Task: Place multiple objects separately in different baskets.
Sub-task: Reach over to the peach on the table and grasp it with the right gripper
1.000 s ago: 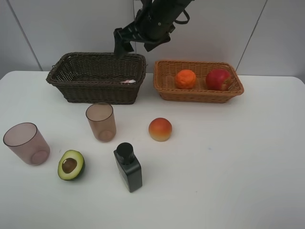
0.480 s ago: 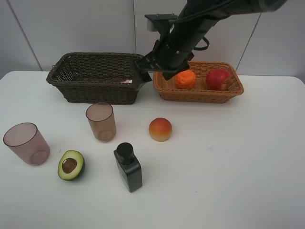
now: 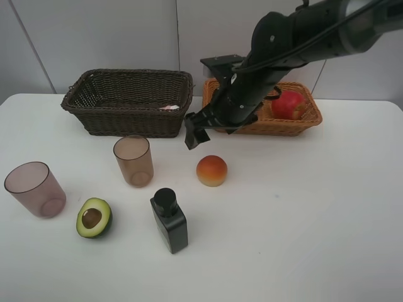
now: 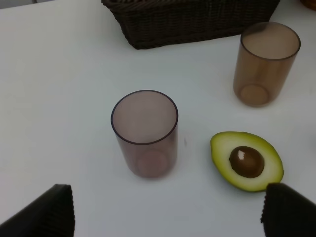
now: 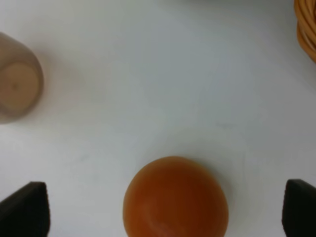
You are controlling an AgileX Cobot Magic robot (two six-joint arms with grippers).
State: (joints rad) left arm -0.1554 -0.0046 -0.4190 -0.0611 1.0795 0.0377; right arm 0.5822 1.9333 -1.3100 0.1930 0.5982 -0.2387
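My right gripper (image 3: pixel 194 133) hangs open over the table, just behind and left of the peach (image 3: pixel 211 170). In the right wrist view the peach (image 5: pixel 175 197) lies between the open fingertips (image 5: pixel 24 210), untouched. The apple (image 3: pixel 288 104) rests in the light basket (image 3: pixel 310 118); my arm hides the tangerine. Only a pale pink sliver of the bottle (image 3: pixel 169 107) shows inside the dark basket (image 3: pixel 129 119). Two cups (image 3: pixel 133 160) (image 3: pixel 34 189), the halved avocado (image 3: pixel 94 218) and the black bottle (image 3: pixel 169 220) stand on the table. My left gripper (image 4: pixel 168 217) is open near a cup (image 4: pixel 144 133) and the avocado (image 4: pixel 247 160).
The white table (image 3: pixel 302 214) runs out to the front and right. The light basket's corner (image 5: pixel 307 27) shows at the edge of the right wrist view. A cup (image 5: pixel 17 84) lies off to one side there. A grey wall stands behind the baskets.
My right arm has swung down from above the dark basket toward the front and right. It now hangs low behind the peach and covers the tangerine. Nothing else moved.
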